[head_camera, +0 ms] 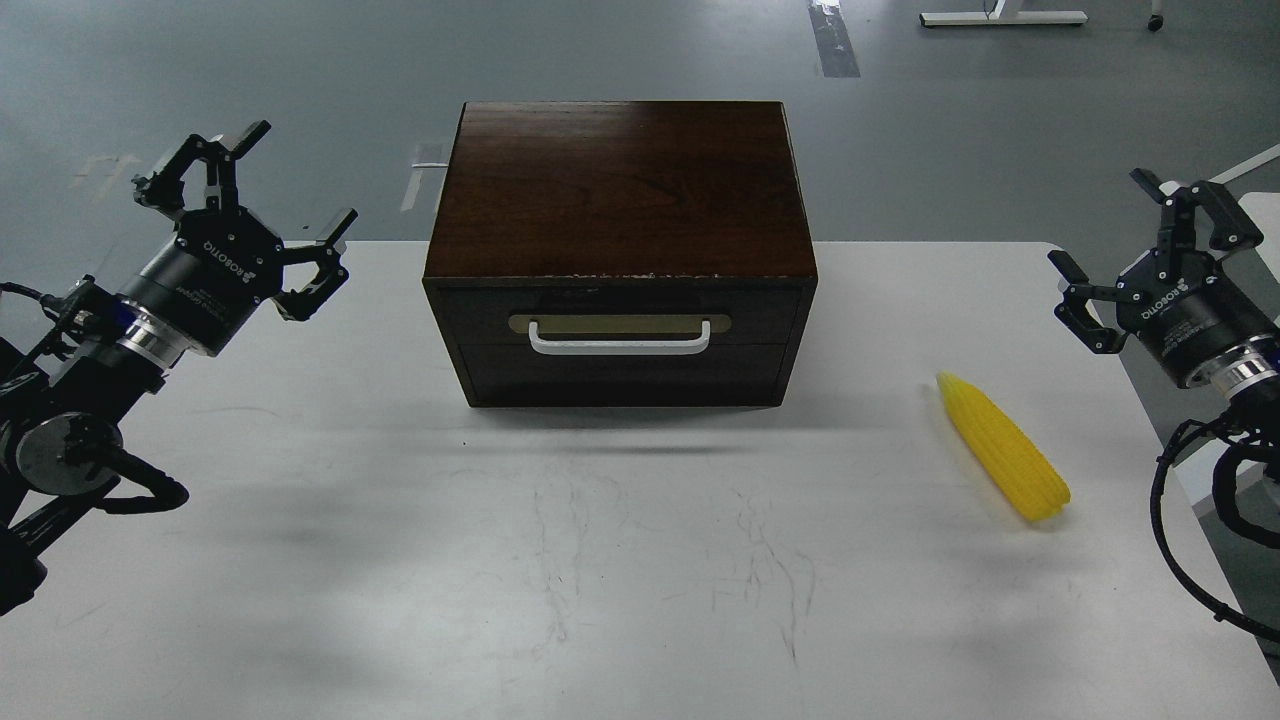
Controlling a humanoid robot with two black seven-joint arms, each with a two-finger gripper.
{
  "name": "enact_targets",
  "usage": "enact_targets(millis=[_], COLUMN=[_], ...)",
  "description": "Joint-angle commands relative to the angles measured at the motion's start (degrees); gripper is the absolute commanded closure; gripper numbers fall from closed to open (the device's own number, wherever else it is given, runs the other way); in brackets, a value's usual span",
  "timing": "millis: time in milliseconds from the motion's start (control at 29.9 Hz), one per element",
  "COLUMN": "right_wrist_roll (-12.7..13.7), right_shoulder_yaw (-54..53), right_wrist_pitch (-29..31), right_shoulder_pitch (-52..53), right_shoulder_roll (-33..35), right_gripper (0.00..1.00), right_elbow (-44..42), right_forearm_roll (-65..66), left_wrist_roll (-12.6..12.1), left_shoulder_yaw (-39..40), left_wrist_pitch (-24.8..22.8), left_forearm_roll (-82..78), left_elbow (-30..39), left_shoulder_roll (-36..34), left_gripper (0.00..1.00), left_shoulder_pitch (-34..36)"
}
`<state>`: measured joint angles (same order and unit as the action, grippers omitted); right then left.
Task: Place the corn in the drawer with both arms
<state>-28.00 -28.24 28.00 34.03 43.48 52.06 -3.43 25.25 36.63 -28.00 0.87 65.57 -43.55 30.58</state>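
While both black grippers hang spread wide and empty, left gripper [262, 205] sits left of the shut dark wooden drawer [620, 322]; right gripper [1135, 250] hovers beyond the yellow corn cob [1003, 447] on the white table [400, 560]. Likely next: opening the drawer by its white handle [620, 344].

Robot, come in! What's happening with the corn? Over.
Left gripper and right gripper: jaws open, empty. Corn on table, right of box. Drawer shut. Nothing blocking.
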Motion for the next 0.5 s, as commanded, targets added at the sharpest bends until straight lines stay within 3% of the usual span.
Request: enact_targets(millis=[0, 134, 234, 367, 468], right_wrist_roll=[0.0, 0.0, 0.0, 0.0, 0.0], right_shoulder_yaw=[-0.1, -0.1, -0.2, -0.2, -0.2], right_wrist_pitch=[0.0, 0.0, 0.0, 0.0, 0.0], right_shoulder_pitch=[0.0, 0.0, 0.1, 0.2, 0.2], right_shoulder_roll=[0.0, 0.0, 0.1, 0.2, 0.3], right_gripper=[0.0, 0.0, 0.0, 0.0, 0.0], right_elbow=[0.1, 0.1, 0.1, 0.1, 0.1], right_forearm_roll=[0.0, 0.0, 0.0, 0.0, 0.0], left_wrist_roll=[0.2, -0.1, 0.2, 2.7, 2.7], left_shoulder_yaw=[0.2, -0.1, -0.1, 0.3, 0.1], left_wrist_pitch=[0.0, 0.0, 0.0, 0.0, 0.0], left_forearm_roll=[0.0, -1.4, -13.4, -31.1, -44.2], left_elbow=[-2.5, -5.6, -6.3, -2.3, 4.4], left_shoulder_roll=[-1.2, -2.4, -2.6, -2.6, -2.0], left_gripper=[0.02, 0.02, 0.02, 0.02, 0.02], left_shoulder_pitch=[2.3, 7.4, 13.4, 19.6, 24.2])
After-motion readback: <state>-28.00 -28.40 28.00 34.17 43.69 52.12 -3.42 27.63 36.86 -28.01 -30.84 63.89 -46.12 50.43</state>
